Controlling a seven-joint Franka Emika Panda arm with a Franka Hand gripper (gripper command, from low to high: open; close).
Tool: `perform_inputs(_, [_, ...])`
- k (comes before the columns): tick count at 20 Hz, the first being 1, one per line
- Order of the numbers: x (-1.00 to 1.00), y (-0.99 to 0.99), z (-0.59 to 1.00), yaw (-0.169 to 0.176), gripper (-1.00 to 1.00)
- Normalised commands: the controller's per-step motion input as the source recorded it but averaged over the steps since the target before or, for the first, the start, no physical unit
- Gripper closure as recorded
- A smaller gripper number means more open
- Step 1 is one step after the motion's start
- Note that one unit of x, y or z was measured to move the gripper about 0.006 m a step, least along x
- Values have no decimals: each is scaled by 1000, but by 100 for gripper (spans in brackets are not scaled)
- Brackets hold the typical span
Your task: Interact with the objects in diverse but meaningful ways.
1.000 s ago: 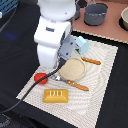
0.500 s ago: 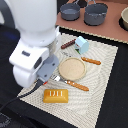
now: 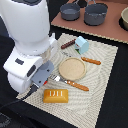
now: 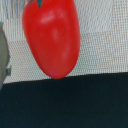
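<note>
Gripper (image 3: pixel 42 75) low over the woven mat (image 3: pixel 102 85) on the exterior view's left, seen only as a grey block under the bulky white arm (image 3: pixel 27 35); fingers hidden, but wide apart, not closed on anything. Only a sliver of the tomato in sight from this side, the rest masked by the arm. Tan round plate (image 3: pixel 72 68) near mid-mat, holding nothing. From the plate: yellow-orange ridged bread block (image 3: pixel 56 96) at 7 o'clock, apart from the rim and close to the mat's near edge; pale blue carton (image 3: pixel 82 45) at 1 o'clock, upright; dark brown sausage stick (image 3: pixel 68 44) at 11 o'clock, just beside the carton. One orange-handled utensil (image 3: pixel 91 61) at 2 o'clock, a second (image 3: pixel 75 85) at 5 o'clock, its metal end reaching towards the grey block. Two grey pots (image 3: pixel 70 11) (image 3: pixel 95 14) on a brown board beyond the mat at 12 o'clock, insides dark, contents not readable. Bare mat across the exterior view's right, from 3 to 5 o'clock; black tabletop (image 3: pixel 117 112) past the mat's edge. Wrist view next: oval red tomato (image 4: pixel 52 37) filling about a quarter of the frame, very close to the camera, a scrap of green stem at one end, woven mat behind, and the mat's edge meeting the black surface (image 4: pixel 65 107) close by. No fingers closed around the tomato, so a mere hover, not a hold.
</note>
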Motion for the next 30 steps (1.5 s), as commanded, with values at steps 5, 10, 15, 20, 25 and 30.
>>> perform_inputs(5, [-314, 54, -264, 56, -100])
perform_inputs(10, [-451, 0, -438, 58, -100])
perform_inputs(15, [-415, 0, -389, 40, -100])
perform_inputs(20, [-26, 0, -8, 21, 100])
perform_inputs(25, [-8, 0, -1, 17, 100])
perform_inputs(30, [-43, 0, -87, 7, 100])
